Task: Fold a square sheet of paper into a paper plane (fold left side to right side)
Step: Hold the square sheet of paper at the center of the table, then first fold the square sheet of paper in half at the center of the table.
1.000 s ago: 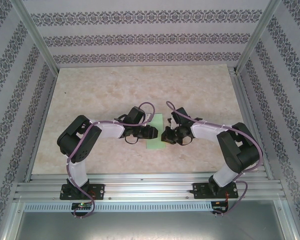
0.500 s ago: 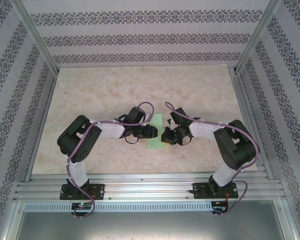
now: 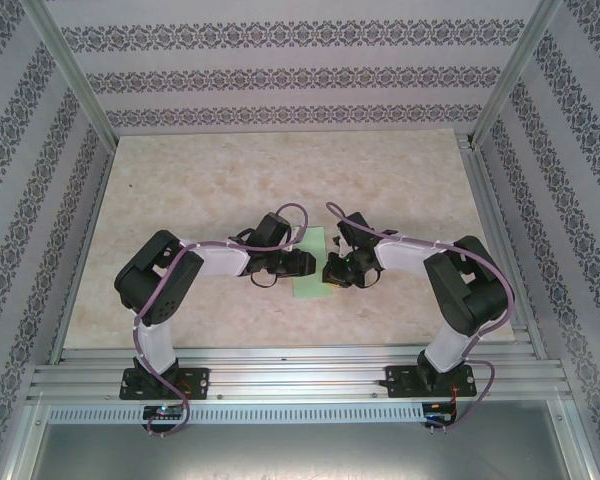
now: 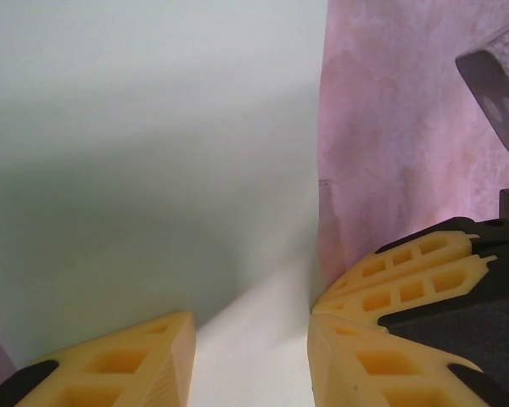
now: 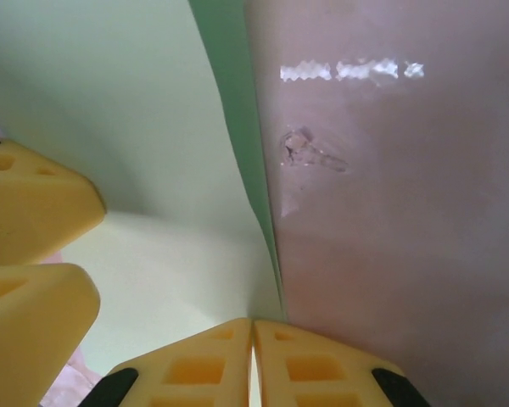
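The right arm [image 3: 460, 290] has swung its elbow in toward the sheet of paper [image 3: 308, 285], and its wrist has crept a little farther from the bases. The left arm has not shifted. The sheet lies flat on the table [image 3: 230, 180] between the two grippers, its long axis running away from the bases.

The right gripper [image 5: 253, 326] sits at the sheet's right edge with its fingers pressed together. The edge runs right up to the tips, but I cannot tell whether it is nipped between them or only pinned under them. The left gripper [image 4: 250, 326] is over the sheet's left part with its fingers partly spread. Paper shows in the gap below them, and they have hold of nothing.

The fold has carried the left side across that long axis toward the right edge. The left gripper is the nearer one to the crease, and the right one looks placed to keep the far edge still.
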Controlling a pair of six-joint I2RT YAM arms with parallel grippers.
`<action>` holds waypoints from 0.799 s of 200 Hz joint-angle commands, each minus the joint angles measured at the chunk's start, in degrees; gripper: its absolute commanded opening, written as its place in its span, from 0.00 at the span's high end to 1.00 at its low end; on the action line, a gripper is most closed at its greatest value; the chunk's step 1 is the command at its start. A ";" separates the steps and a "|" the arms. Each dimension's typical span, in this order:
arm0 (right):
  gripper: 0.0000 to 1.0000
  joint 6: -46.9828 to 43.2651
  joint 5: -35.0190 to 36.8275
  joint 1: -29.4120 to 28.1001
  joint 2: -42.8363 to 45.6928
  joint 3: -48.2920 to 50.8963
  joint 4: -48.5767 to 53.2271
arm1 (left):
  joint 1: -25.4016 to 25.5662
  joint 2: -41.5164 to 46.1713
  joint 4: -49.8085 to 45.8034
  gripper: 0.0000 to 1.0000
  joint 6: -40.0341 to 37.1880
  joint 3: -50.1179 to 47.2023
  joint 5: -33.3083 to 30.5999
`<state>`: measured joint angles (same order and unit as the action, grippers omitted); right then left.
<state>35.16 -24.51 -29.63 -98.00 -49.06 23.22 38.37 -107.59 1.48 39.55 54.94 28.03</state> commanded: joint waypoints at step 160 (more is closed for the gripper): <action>0.92 -4.10 11.48 -0.61 -4.66 -0.75 6.86 | -10.10 -4.28 0.43 0.52 -3.39 9.26 1.00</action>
<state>31.55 -21.93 -30.02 -99.29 -51.66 26.65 30.33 -111.50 0.60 38.20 62.11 28.84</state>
